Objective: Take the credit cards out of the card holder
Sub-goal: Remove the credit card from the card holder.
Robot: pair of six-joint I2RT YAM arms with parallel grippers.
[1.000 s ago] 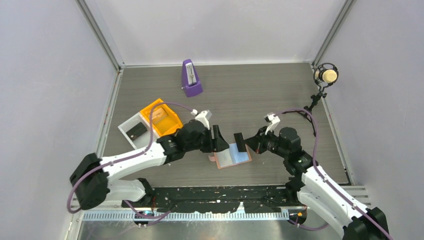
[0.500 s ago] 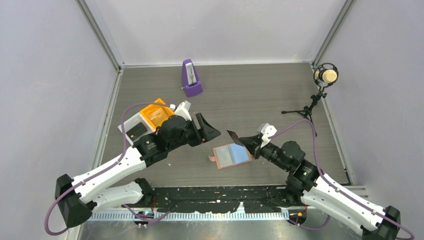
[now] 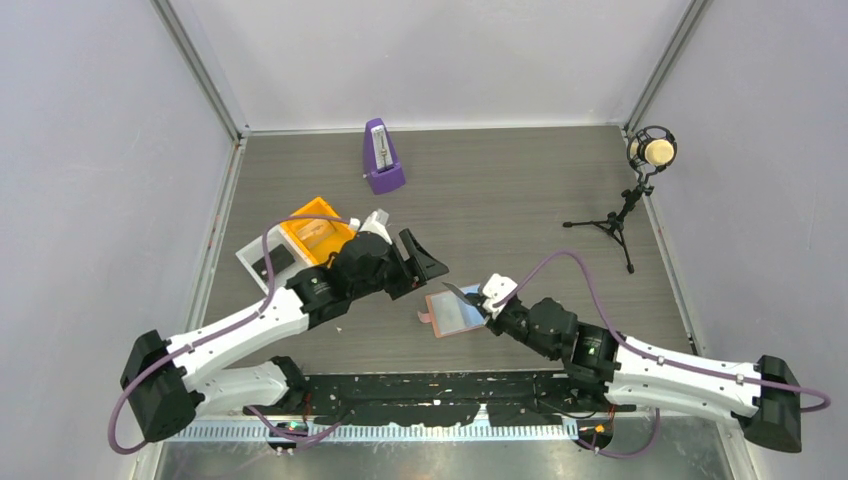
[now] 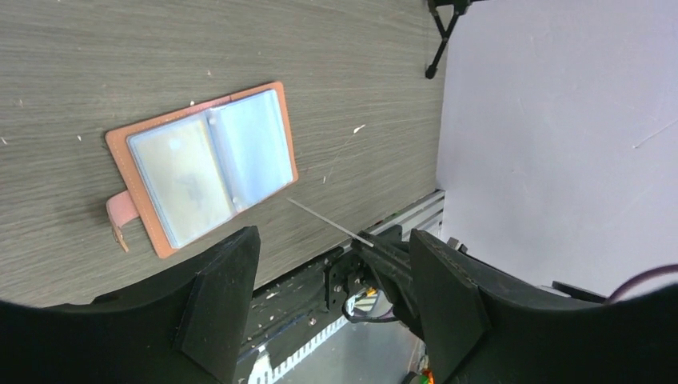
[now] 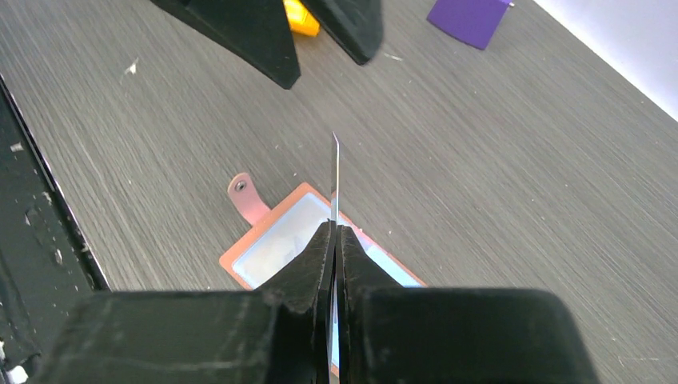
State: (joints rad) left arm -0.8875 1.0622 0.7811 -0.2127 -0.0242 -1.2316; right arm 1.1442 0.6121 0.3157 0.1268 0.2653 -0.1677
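Note:
The card holder (image 3: 452, 313) lies spread open on the table, salmon rim and tab, blue-grey inner faces up. It also shows in the left wrist view (image 4: 204, 164) and the right wrist view (image 5: 276, 240). My right gripper (image 3: 478, 303) is shut on a thin dark credit card (image 3: 462, 293), held edge-on just above the holder's right half. The card is a thin line in the right wrist view (image 5: 334, 172) and the left wrist view (image 4: 324, 221). My left gripper (image 3: 418, 258) is open and empty, above and left of the holder. Another dark card (image 3: 270, 262) lies in a white tray.
A white tray (image 3: 250, 258) and an orange tray (image 3: 315, 235) stand at the left, under my left arm. A purple metronome (image 3: 382, 157) stands at the back. A microphone on a small tripod (image 3: 640, 190) stands at the right wall.
Both grippers were at the holder. My left gripper rose a little and opened a little more. My right gripper lifted a card away and now holds it higher, over the holder's right edge.

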